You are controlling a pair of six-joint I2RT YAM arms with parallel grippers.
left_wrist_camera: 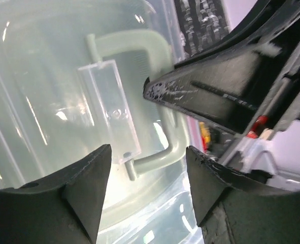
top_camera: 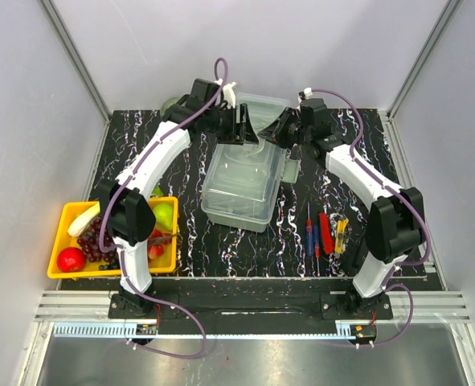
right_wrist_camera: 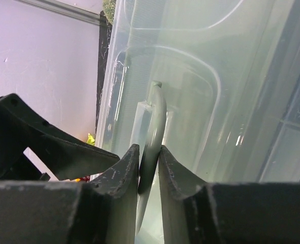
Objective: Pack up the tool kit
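The translucent pale toolbox (top_camera: 237, 183) stands mid-table with its lid (top_camera: 263, 107) closed. My right gripper (top_camera: 282, 130) is shut on the lid handle (right_wrist_camera: 158, 114), which runs up from between its fingers (right_wrist_camera: 125, 168). My left gripper (top_camera: 242, 122) is open in front of the same handle (left_wrist_camera: 134, 47), its jaws wide apart and touching nothing. The right gripper's finger (left_wrist_camera: 205, 96) crosses the left wrist view. A blue-handled screwdriver (top_camera: 309, 229), a red tool (top_camera: 325, 233) and a yellow tool (top_camera: 341, 234) lie on the mat right of the box.
A yellow fruit tray (top_camera: 60, 241) with an apple, grapes, a pear and a banana sits at the near left beside the left arm. A small translucent tray part (top_camera: 290, 170) lies against the box's right side. Walls enclose the mat.
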